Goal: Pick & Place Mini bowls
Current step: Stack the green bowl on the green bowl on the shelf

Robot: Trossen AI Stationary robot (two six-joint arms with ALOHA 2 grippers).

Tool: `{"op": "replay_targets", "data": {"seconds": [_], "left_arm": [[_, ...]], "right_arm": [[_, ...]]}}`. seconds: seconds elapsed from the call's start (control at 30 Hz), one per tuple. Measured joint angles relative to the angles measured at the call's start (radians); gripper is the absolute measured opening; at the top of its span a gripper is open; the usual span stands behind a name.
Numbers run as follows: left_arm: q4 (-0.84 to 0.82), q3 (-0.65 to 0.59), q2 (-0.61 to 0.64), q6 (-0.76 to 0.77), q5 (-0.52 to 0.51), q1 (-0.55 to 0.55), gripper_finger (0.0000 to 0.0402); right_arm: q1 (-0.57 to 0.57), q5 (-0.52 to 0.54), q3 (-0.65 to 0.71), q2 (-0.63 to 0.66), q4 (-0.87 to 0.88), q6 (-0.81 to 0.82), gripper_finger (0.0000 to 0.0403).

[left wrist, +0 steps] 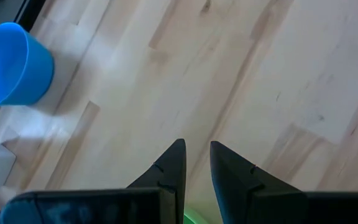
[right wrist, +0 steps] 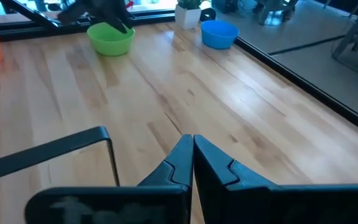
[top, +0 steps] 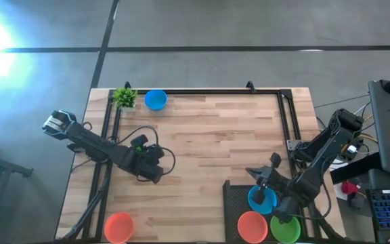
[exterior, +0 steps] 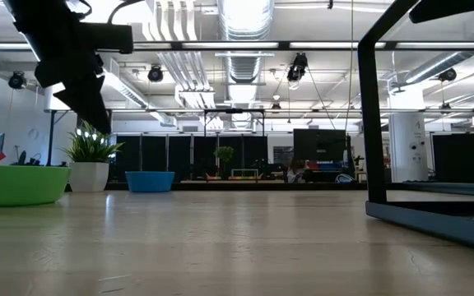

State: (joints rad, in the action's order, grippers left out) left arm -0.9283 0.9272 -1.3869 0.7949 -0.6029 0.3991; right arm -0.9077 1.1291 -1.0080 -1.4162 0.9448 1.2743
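My left gripper (left wrist: 196, 146) is open, with a narrow gap and nothing between its fingers. It hangs over the left middle of the table (top: 147, 159), just above a green mini bowl (right wrist: 110, 37) whose base rests on the wood. This bowl also shows in the low view (exterior: 15, 185). My right gripper (right wrist: 188, 138) is shut and holds nothing. It hangs above the dark tray (top: 235, 196) at the near right. In the tray sit a blue mini bowl (top: 261, 198), an orange mini bowl (top: 252, 224) and a green mini bowl (top: 286, 229).
Another blue mini bowl (top: 155, 99) stands at the far edge beside a small potted plant (top: 124, 97). An orange mini bowl (top: 119, 227) sits at the near left corner. A black frame (top: 286, 115) runs along the table's far and right sides. Bare wood lies in the middle.
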Motion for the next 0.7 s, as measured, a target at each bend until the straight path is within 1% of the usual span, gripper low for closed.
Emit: {"op": "replay_targets", "data": {"seconds": [0.1,0.27,0.43,0.57,0.7], "left_arm": [[-0.007,0.000,0.000,0.013,0.000,-0.016,0.0069],[-0.062,-0.001,0.000,0.043,0.006,-0.068,0.0069],[-0.082,-0.002,0.000,0.053,0.082,-0.131,0.0069],[-0.085,-0.022,0.000,0.076,0.099,-0.164,0.0069],[-0.082,-0.063,0.000,0.111,0.179,-0.206,0.0069]], "right_arm": [[0.000,0.000,0.000,0.000,-0.016,-0.018,0.0009],[0.000,0.000,0.000,0.000,-0.017,-0.022,0.0008],[0.000,0.000,0.000,0.000,-0.019,-0.021,0.0008],[0.000,0.000,0.000,0.000,-0.023,-0.021,0.0008],[0.000,-0.001,0.000,0.000,-0.036,-0.031,0.0008]]}}
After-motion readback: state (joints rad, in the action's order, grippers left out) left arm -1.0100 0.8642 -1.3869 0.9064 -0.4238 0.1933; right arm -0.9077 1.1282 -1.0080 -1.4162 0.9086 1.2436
